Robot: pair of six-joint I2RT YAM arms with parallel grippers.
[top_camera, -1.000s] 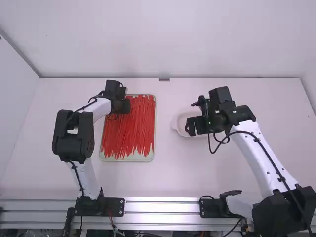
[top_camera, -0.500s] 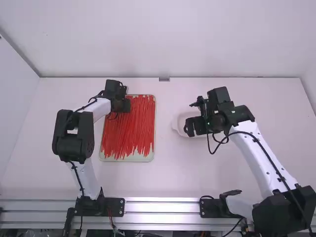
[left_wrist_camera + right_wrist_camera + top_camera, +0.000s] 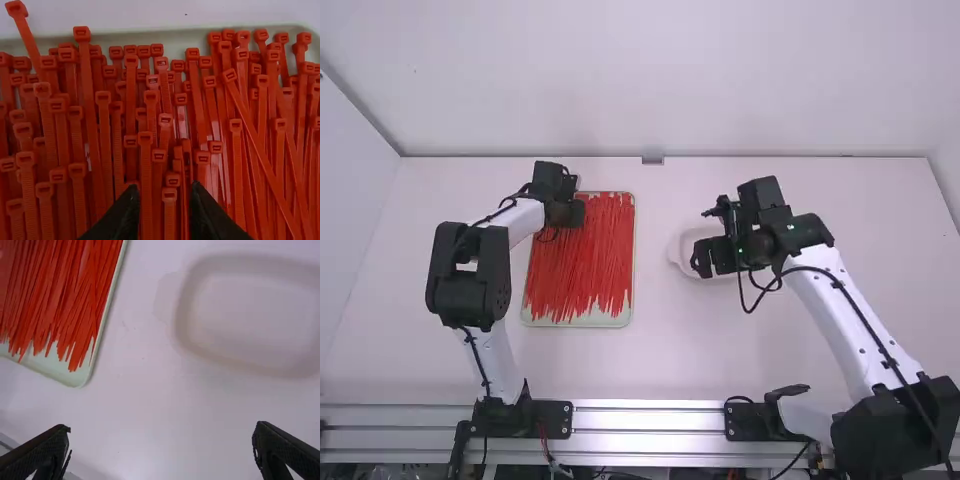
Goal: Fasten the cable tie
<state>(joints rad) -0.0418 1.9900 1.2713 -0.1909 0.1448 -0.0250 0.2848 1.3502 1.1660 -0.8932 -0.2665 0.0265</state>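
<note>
A heap of red cable ties (image 3: 582,258) lies on a pale green tray (image 3: 575,320) left of the middle. My left gripper (image 3: 566,213) sits low at the tray's far left corner. Its fingers (image 3: 125,215) are open, pushed down into the ties (image 3: 150,100), with a few tie heads between them. My right gripper (image 3: 706,258) hangs above the table at the near edge of a white dish (image 3: 681,248). The right gripper (image 3: 160,455) is wide open with nothing in it; below it are the dish (image 3: 250,315) and the tips of the ties (image 3: 55,295).
The white dish holds nothing that I can see. Bare white table lies between the tray's edge (image 3: 75,377) and the dish, and around both. A metal rail (image 3: 640,415) runs along the table's near edge by the arm bases.
The right gripper has drifted a little to the left, toward the dish's left end. The left gripper has stayed at the tray's far corner.
</note>
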